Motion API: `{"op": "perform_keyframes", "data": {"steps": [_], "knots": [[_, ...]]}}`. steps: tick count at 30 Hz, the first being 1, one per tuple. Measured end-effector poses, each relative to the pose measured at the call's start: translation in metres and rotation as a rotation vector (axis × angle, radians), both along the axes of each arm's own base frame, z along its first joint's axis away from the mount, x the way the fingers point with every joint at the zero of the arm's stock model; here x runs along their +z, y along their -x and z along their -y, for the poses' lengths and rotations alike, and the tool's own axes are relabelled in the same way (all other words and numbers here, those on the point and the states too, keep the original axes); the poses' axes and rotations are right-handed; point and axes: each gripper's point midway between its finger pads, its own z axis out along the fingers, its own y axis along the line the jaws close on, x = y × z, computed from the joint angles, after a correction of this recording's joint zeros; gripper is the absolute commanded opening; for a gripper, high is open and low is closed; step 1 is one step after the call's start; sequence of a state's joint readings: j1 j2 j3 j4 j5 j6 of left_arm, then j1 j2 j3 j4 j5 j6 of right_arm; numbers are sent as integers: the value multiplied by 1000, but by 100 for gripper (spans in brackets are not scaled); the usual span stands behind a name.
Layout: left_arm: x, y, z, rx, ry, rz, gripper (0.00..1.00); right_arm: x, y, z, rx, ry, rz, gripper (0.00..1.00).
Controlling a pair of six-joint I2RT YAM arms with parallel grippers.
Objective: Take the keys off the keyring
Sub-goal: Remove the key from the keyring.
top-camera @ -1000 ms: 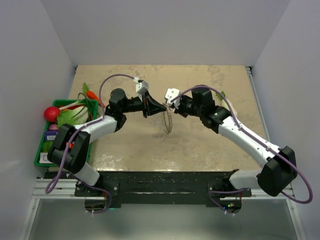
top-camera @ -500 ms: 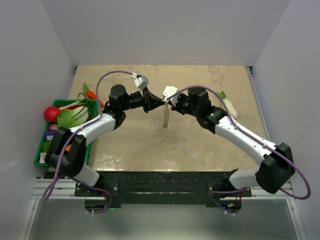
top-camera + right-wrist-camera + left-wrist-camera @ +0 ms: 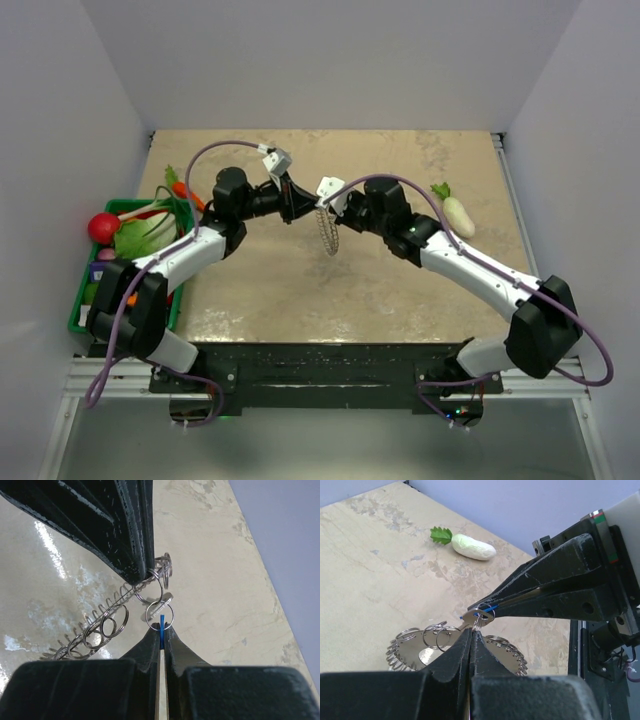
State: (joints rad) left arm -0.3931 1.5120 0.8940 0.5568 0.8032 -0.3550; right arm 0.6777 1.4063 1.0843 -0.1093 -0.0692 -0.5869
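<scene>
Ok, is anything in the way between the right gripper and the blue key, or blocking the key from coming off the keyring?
Nothing does: the right gripper has its jaws shut on the key, at its blue head. A small split ring threads the key onto the keyring, which the left gripper grips.

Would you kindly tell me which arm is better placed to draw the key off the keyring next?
Right. The right gripper is shut on the key by its blue head, so it can slide it off, while the left gripper is clamped on the keyring and probably serves best as the anchor.
</scene>
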Motion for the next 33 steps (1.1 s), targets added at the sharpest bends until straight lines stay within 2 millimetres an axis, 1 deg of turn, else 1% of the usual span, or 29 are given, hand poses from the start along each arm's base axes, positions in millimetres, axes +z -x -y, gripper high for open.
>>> {"op": "perform_keyframes", "data": {"steps": [4,8,12,25,30,33], "knots": [[5,0,-3,7,5,12,0,-4,0,-5,10,5,-4,0],[6,-1,-5,10,6,11,0,-16,0,-12,21,26,-21,0],[5,0,-5,1,5,8,0,-21,1,-16,30,35,-32,0],[9,5,-5,-32,12,16,0,-20,3,-18,32,21,-41,0],[15,11,-5,-57,19,31,0,-18,5,-22,56,-7,-62,0],[19,12,-6,-61,25,46,0,-13,3,-23,74,-38,-75,0]]}}
